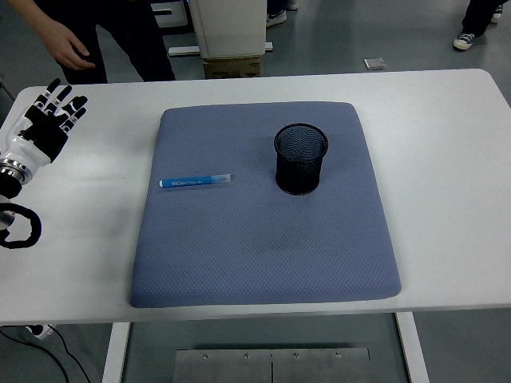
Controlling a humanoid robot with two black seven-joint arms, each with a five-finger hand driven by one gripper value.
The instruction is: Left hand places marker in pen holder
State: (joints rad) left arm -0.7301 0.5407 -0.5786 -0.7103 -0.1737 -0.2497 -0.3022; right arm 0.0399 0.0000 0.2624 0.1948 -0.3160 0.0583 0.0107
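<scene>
The left arm (11,171) runs off the left edge just past its wrist, and the right arm is nowhere in sight. At the far left a person (60,36) is cut off above the forearm, and at the far right only dark trouser legs and two shoes show. The print on the marker (196,181) is too small to read.

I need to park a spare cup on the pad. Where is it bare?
The whole front half of the blue pad, nearer than the marker and pen holder, is bare. So is the back-left corner behind the marker. The left hand sits off the pad, on the table's left.
</scene>
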